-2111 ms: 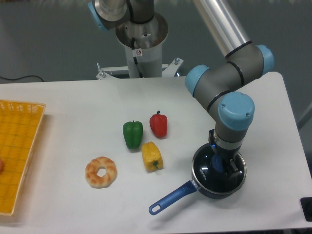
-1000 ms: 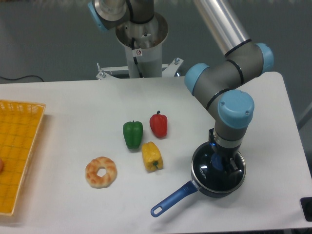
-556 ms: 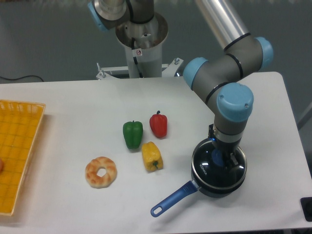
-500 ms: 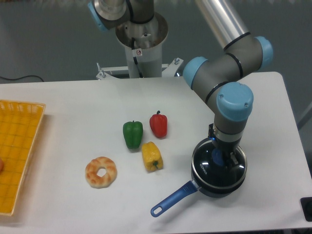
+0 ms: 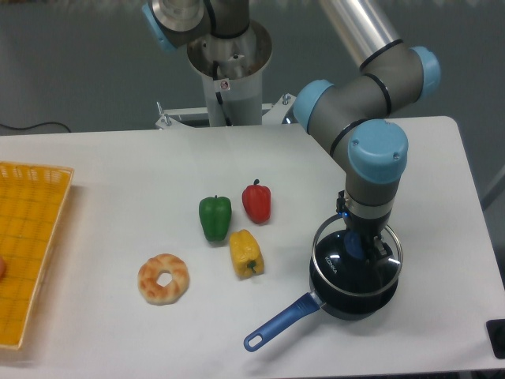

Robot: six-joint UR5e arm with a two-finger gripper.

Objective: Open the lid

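From the left I count one yellow basket [image 5: 31,245], one bagel [image 5: 164,278], three peppers, green [image 5: 215,217], yellow [image 5: 246,253] and red [image 5: 256,202], then one saucepan [image 5: 347,296]. Its single lid [image 5: 327,257] sits just above the rim, under my gripper [image 5: 359,251], whose fingers are closed on the blue knob. I judge the glass stiff, slippery and breakable, so the knob is the only sensible hold.

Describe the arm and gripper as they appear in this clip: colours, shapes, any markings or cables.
The arm is a shiny silver tube joined to grey cylindrical joints with light-blue round end caps. Its silver base column carries a small round red-and-white sticker, with a thin cable running down below it. The gripper is small, dark and mostly hidden under the wrist; a blue glow shows at its top.
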